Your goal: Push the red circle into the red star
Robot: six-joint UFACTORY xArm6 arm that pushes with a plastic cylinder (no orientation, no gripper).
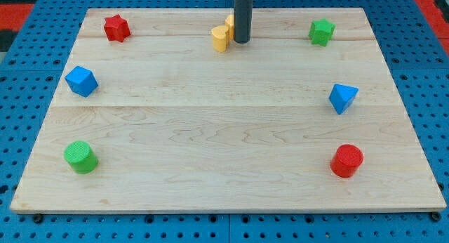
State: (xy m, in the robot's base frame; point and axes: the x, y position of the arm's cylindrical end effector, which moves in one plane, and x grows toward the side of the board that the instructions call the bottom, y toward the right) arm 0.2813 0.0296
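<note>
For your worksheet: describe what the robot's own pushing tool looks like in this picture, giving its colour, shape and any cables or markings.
Only a straight, smooth rod shows, dark grey to black and cylindrical, coming down from the view's top. My tip is its plain blunt lower end. No cables, labels or markings are visible on it. The arm above is out of frame.

Light wood board on blue pegboard, evenly lit.

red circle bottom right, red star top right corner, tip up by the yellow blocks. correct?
Not quite: the red star sits at the view's top left, as the camera view shows. The red circle is bottom right, and my tip is beside the yellow blocks.
</note>
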